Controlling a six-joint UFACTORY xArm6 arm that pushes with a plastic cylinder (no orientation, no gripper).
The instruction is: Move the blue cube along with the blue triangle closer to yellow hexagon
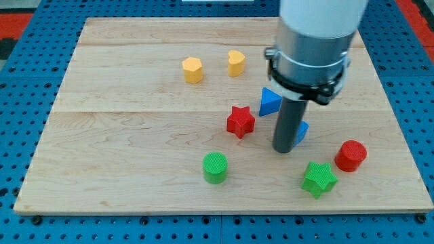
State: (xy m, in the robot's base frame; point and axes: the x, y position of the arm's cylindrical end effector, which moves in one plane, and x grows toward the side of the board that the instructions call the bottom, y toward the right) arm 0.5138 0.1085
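The yellow hexagon lies in the upper middle of the wooden board. The blue triangle lies right of centre, just above and right of the red star. The blue cube is mostly hidden behind my rod; only a sliver shows on the rod's right side. My tip rests on the board, touching or nearly touching the cube's left side, below the triangle.
A yellow heart-like block lies right of the hexagon. A red star lies left of my rod. A green cylinder, a green star and a red cylinder lie along the view's bottom.
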